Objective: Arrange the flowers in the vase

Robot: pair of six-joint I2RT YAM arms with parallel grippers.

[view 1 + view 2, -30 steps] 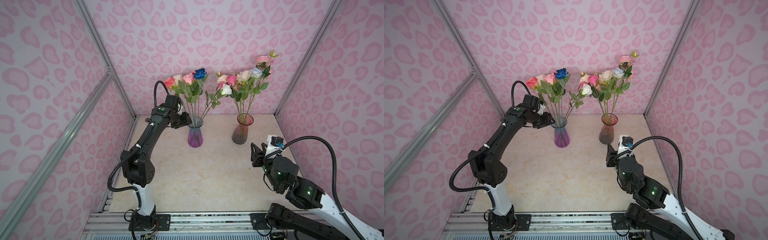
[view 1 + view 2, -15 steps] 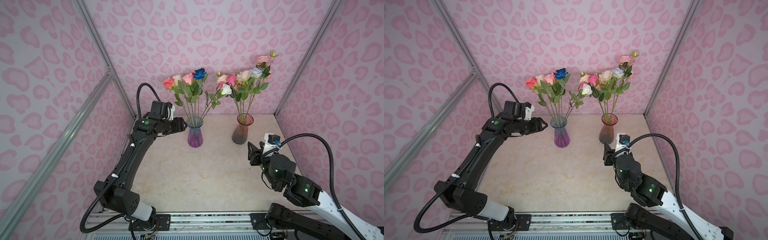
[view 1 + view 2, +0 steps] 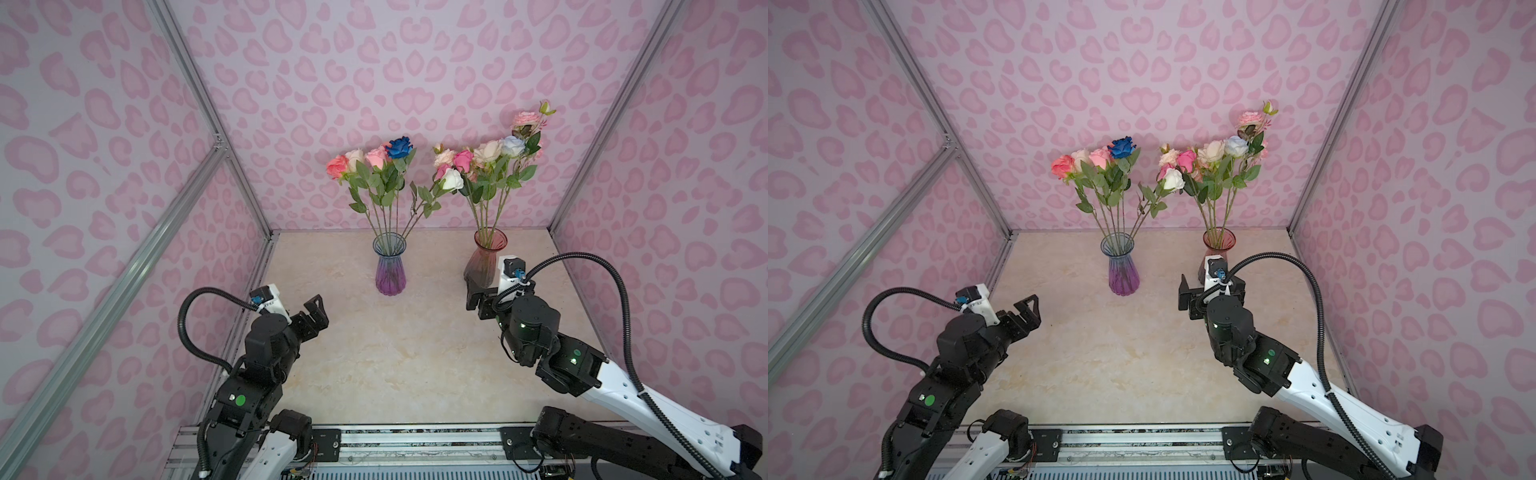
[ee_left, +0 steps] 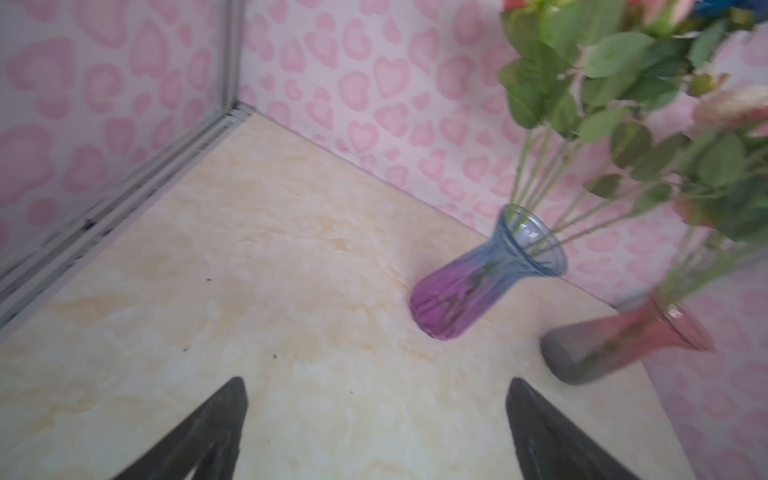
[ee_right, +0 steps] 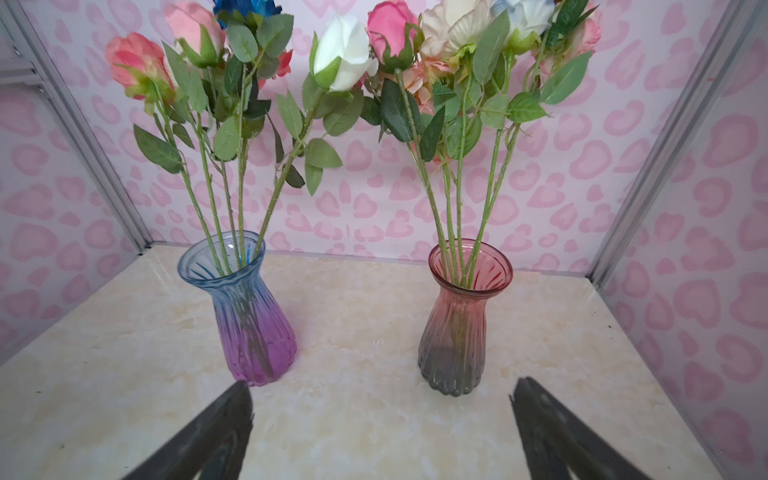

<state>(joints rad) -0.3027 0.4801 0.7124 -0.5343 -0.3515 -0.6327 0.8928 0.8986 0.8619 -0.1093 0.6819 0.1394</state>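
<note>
The flowers (image 3: 451, 179), pink, cream, white and blue roses on leafy green stems, are standing in the blue-purple vase (image 3: 390, 272) and the red-grey vase (image 3: 482, 259) near the bench's (image 3: 374, 365) back edge. Their stems are pointing upward and fanning slightly. The left fingers (image 4: 216, 419) and right fingers (image 5: 224, 424) are standing apart, gripping nothing.

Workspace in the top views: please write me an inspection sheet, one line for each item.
Surface: pale marble-look table, carrying only two vases.
Job's things: flowers all stand in the blue-purple vase and the red vase; none lies on the table.
Clutter: nothing seen.
Grippers: left tool and right tool both open, empty, touching nothing.
Cables: black hoses loop above each arm, free of the flowers.
Surroundings: pink heart-print walls, aluminium frame posts.
</note>
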